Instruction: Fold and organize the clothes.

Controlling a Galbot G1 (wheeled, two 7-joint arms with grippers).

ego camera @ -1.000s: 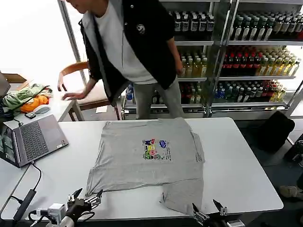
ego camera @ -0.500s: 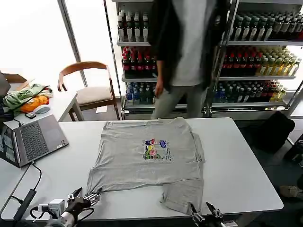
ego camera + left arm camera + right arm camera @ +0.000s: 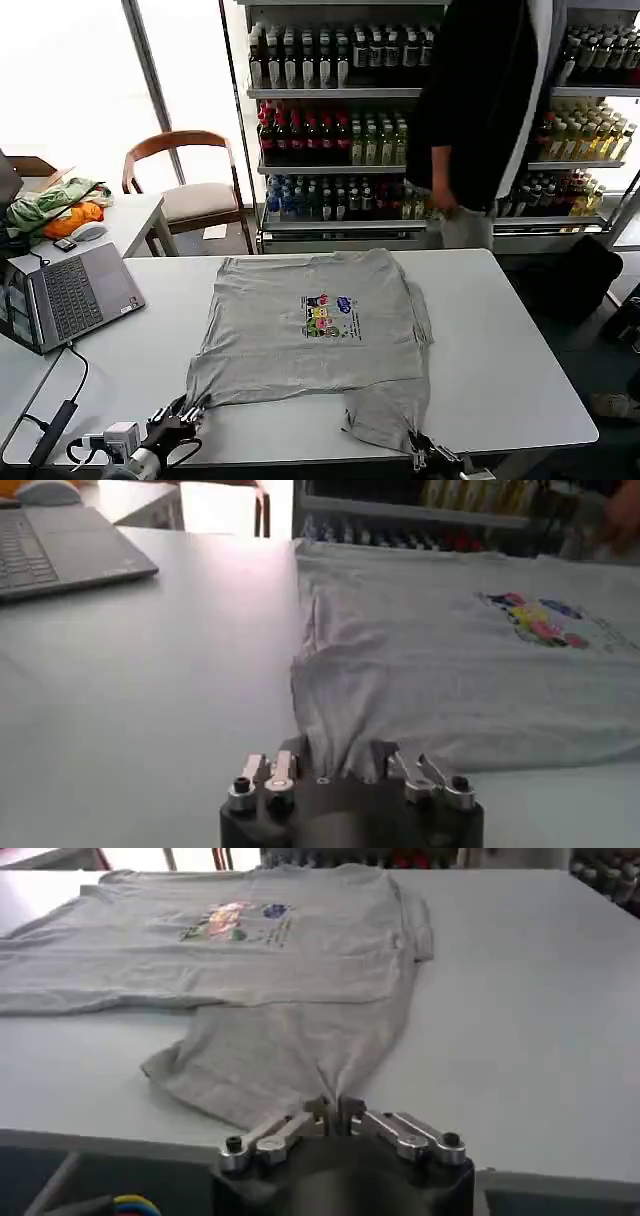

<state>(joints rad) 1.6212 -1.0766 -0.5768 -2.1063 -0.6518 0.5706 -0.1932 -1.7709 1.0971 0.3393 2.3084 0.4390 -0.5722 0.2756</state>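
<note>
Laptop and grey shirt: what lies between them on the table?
Nothing: in the head view, bare white table separates the laptop from the shirt. The left wrist view shows that same bare stretch.

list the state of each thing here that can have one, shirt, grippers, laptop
grey shirt: spread flat on the white table, print up, one part hanging toward the near edge
left gripper: shut on the shirt's near left corner
right gripper: shut on the shirt's near right corner
laptop: open, lid up
</note>
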